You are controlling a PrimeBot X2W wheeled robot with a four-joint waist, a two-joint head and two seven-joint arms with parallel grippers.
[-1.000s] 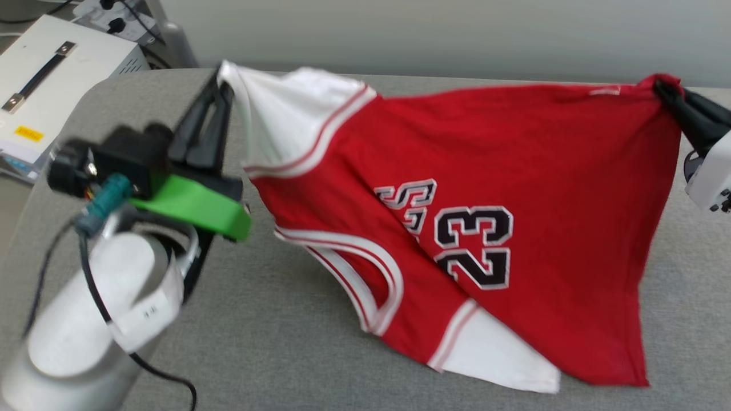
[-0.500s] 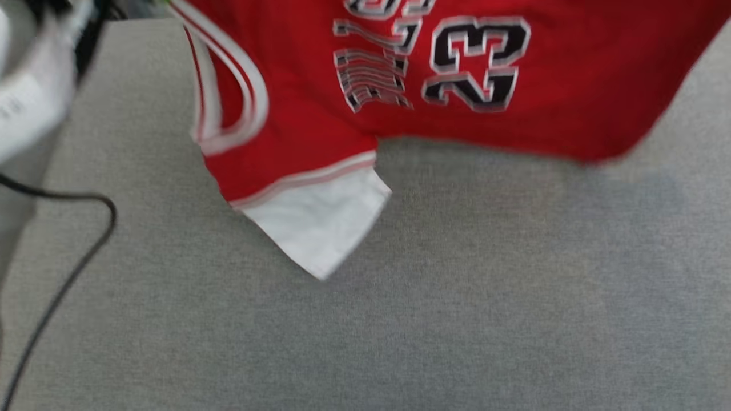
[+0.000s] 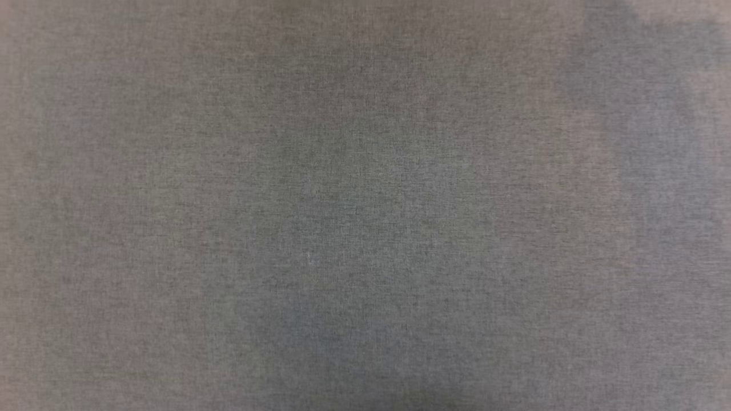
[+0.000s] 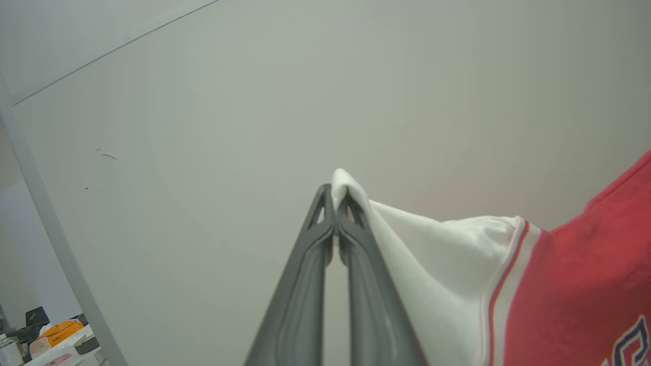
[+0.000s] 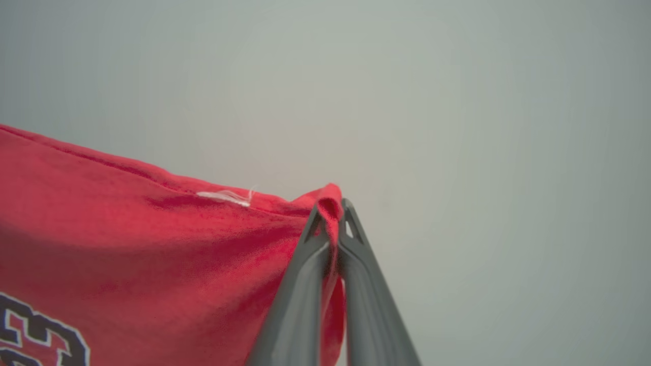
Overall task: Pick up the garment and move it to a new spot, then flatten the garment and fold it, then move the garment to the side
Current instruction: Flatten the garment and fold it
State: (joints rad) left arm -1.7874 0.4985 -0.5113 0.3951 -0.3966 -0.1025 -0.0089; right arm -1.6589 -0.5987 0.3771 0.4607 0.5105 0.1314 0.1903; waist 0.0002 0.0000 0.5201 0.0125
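The left pincer (image 4: 335, 202) is clamped on the tip of the white sleeve (image 4: 437, 254) of the garment (image 4: 574, 284) and the right pincer (image 5: 333, 211) on its red corner (image 5: 328, 195), holding it stretched aloft before a pale wall (image 4: 203, 127), probably to spread it for laying flat on the grey worktop (image 3: 365, 205).

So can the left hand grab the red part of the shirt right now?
Probably not. The left hand is shut on the white sleeve tip, so it is busy. The red part of the shirt hangs close beside it, but it would have to let go first.
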